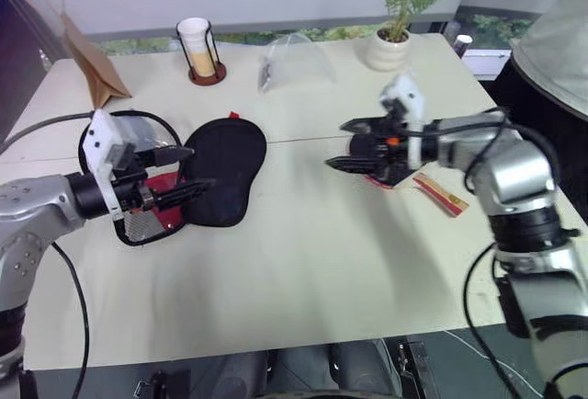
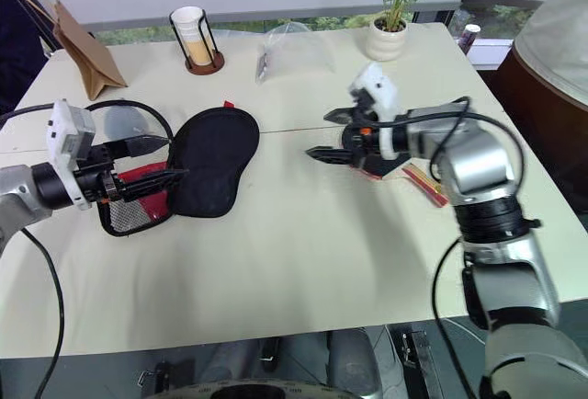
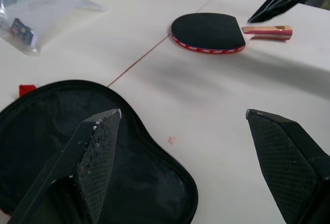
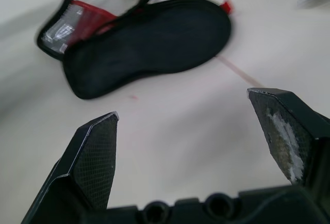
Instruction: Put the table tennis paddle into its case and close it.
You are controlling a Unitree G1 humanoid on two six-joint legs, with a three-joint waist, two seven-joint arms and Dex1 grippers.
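The case (image 1: 225, 167) lies unzipped on the left half of the table, its black flap spread out and its red and mesh side (image 1: 147, 220) below my left gripper. That left gripper (image 1: 176, 173) hovers open over the case's left part, empty. The table tennis paddle (image 3: 209, 32) lies flat at the right, black blade towards the case, its tan handle (image 1: 441, 195) pointing right. Just above the blade my right gripper (image 1: 338, 145) stands open and holds nothing, pointing left towards the case (image 4: 149, 43).
Along the table's far edge stand a brown paper bag (image 1: 92, 61), a cup in a black wire holder (image 1: 197, 50), a clear plastic bag (image 1: 294, 61) and a potted plant (image 1: 395, 36). Bare tabletop (image 1: 303, 252) stretches between case, paddle and the front edge.
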